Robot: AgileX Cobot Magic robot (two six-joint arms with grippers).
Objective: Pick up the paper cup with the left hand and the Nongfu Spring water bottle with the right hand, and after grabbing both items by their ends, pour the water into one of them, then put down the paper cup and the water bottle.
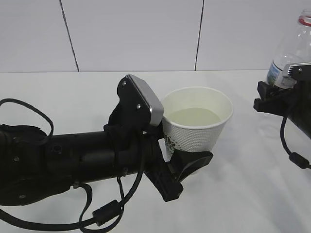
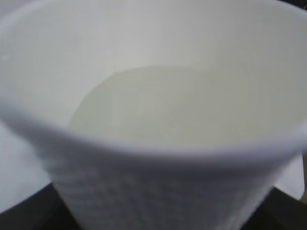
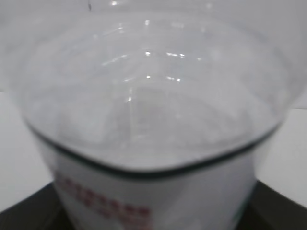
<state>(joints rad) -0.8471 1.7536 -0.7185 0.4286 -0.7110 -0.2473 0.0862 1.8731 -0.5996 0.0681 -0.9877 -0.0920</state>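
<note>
Left hand (image 1: pixel 187 167) clamped round the paper cup (image 1: pixel 197 124) low on its wall, fingers (image 1: pixel 194 162) hugging the base, cup upright with water (image 1: pixel 193 116) inside. Over on the right hand (image 1: pixel 279 94), fingers squeezing the Nongfu Spring water bottle (image 1: pixel 291 48) at the label, neck sticking up above them.
</note>
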